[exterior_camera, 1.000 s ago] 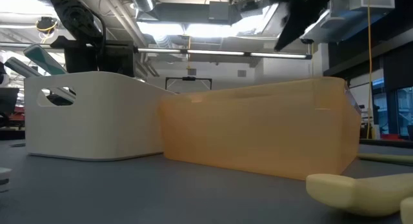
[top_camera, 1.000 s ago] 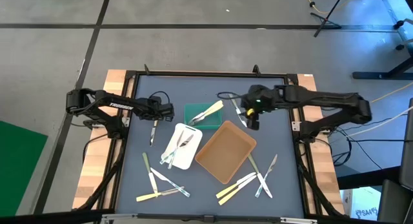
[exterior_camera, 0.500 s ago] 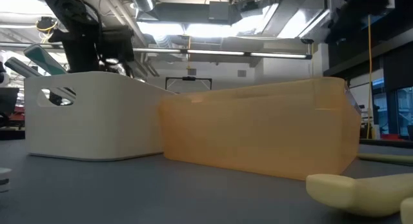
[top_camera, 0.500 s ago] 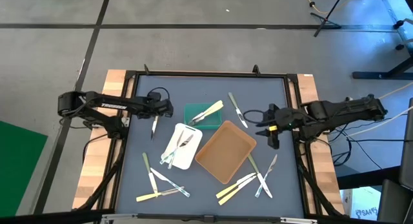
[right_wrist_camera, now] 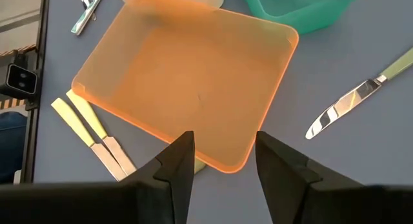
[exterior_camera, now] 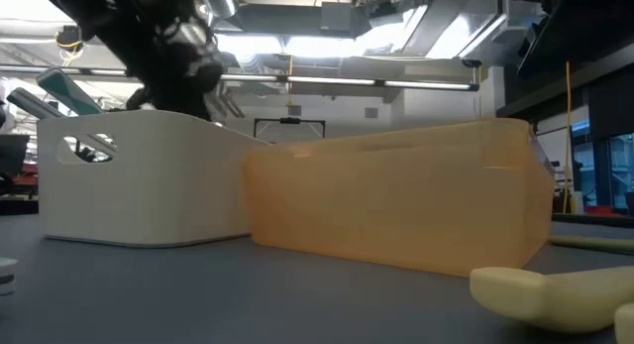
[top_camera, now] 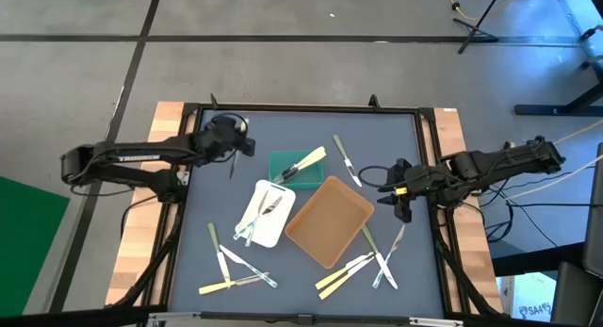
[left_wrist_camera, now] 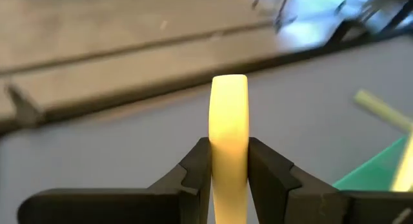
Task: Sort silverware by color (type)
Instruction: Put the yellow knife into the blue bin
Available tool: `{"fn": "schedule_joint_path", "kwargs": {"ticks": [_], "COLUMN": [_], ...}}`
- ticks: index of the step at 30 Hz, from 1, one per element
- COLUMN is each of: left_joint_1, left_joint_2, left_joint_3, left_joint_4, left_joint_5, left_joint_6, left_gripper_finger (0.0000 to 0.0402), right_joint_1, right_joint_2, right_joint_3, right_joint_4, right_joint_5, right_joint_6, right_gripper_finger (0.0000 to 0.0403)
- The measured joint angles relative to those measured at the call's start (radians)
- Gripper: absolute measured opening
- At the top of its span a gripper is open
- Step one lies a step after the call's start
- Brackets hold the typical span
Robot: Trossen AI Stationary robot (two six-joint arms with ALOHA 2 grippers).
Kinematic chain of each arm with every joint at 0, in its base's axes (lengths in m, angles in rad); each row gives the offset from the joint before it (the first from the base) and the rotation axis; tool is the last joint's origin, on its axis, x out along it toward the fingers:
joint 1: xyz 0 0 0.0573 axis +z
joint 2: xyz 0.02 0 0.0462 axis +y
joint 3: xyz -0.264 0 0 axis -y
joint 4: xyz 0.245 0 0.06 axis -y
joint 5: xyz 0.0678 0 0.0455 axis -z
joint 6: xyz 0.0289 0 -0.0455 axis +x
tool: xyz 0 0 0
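Fingers (left_wrist_camera: 268,179) of left hand (left_wrist_camera: 230,175) hide yellow utensil's (left_wrist_camera: 229,121) lower end.

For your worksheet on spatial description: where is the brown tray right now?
In the high view, the brown tray sits empty near the table's middle, right of the white tray and just below the green tray, with the right claw hovering beside it.

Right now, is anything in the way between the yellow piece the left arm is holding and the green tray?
Nothing visible is. The left tool is shut on the pale yellow utensil above the far left of the table. Between it and the green tray there is only bare grey tabletop. The tray already holds some utensils, one sticking out over its rim.
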Motion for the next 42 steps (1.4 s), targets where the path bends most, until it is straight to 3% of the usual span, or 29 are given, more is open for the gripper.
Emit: {"fn": "schedule_joint_path", "kwargs": {"ticks": [7, 16, 30, 42], "left_joint_1": [0.004, -0.059, -0.187, -0.21], "left_joint_2": [-0.088, -0.034, 0.273, 0.539], "left_joint_3": [0.0, 0.003, 0.003, 0.126], "left_joint_4": [0.286, 0.659, 0.981, 0.989], "left_joint_5": [0.028, 0.182, 0.244, 0.322], "left_joint_6": [0.244, 0.416, 0.447, 0.603], "left_gripper_finger": [0.0073, 0.0073, 0.0073, 0.0075], "right_joint_1": [0.0, -0.001, -0.001, -0.001], "right_joint_2": [0.0, 0.0, 0.0, 0.0], "right_joint_3": [0.0, 0.0, 0.0, 0.0], "right_joint_4": [0.0, 0.0, 0.001, 0.002], "right_joint_5": [0.0, 0.011, 0.025, 0.025], "right_joint_6": [0.0, 0.0, 0.0, 0.0], "right_gripper_finger": [0.015, 0.015, 0.015, 0.015]}}
